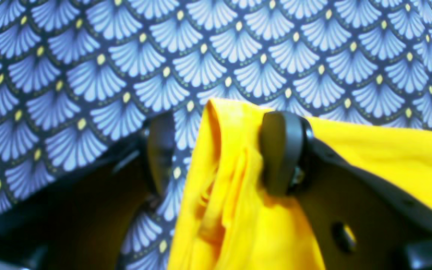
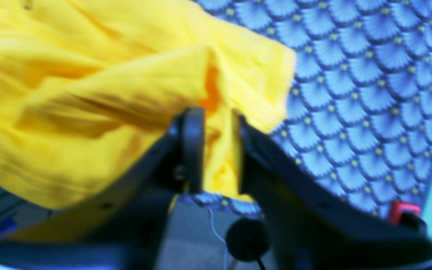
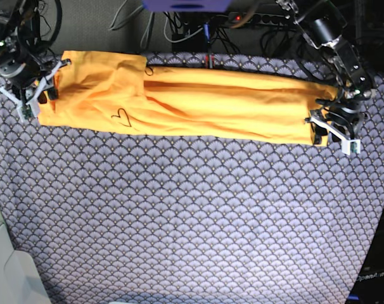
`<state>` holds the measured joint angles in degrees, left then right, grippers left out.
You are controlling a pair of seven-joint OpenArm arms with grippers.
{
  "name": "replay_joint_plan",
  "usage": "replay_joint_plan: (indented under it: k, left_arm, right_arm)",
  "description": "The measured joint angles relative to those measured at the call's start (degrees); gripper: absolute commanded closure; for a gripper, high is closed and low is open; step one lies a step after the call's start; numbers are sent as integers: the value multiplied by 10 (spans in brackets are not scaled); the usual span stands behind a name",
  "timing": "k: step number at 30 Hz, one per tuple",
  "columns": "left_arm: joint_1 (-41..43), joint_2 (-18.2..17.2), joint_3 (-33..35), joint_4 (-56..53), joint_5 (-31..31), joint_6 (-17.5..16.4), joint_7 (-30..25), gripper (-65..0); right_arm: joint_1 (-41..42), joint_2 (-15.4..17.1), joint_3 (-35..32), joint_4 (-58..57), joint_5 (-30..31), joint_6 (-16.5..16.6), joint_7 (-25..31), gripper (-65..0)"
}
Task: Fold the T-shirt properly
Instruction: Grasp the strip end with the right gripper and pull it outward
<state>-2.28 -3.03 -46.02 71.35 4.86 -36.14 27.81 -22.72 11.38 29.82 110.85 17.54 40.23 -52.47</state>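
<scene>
Yellow-orange cotton T-shirt (image 3: 198, 104) stretched along far edge of scallop-patterned cloth (image 3: 192, 215) | left gripper (image 1: 219, 153) gaping, fabric between, unpinched | right gripper (image 2: 218, 148) parted above fold, holding nothing | best clamp both ends evenly, keep band taut

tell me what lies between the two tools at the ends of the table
In the base view, the T-shirt spans the whole stretch from the right tool to the left tool, folded into a long band on the patterned cloth.
</scene>
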Motion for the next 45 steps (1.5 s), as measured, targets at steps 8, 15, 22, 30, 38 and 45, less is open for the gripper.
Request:
replay_joint_plan:
  k: [8, 15, 22, 30, 38, 45]
  left_arm:
    - [0, 0, -1, 0, 0, -1, 0, -361]
    - [0, 0, -1, 0, 0, 0, 0, -361]
    - [0, 0, -1, 0, 0, 0, 0, -360]
    - [0, 0, -1, 0, 0, 1, 0, -360]
    - [-1, 0, -1, 0, 0, 1, 2, -360]
    - [-2, 0, -1, 0, 0, 1, 2, -360]
  right_arm:
    - [-15, -24, 0, 0, 0, 0, 6, -313]
    - [-14, -26, -2, 0, 0, 0, 8, -313]
    - [-16, -36, -3, -1, 0, 0, 6, -313]
    - [-10, -36, -3, -35, -1, 0, 10, -314]
    - [4, -34, -3, -61, 0, 0, 10, -314]
    - [25, -33, -4, -84, 3, 0, 13, -306]
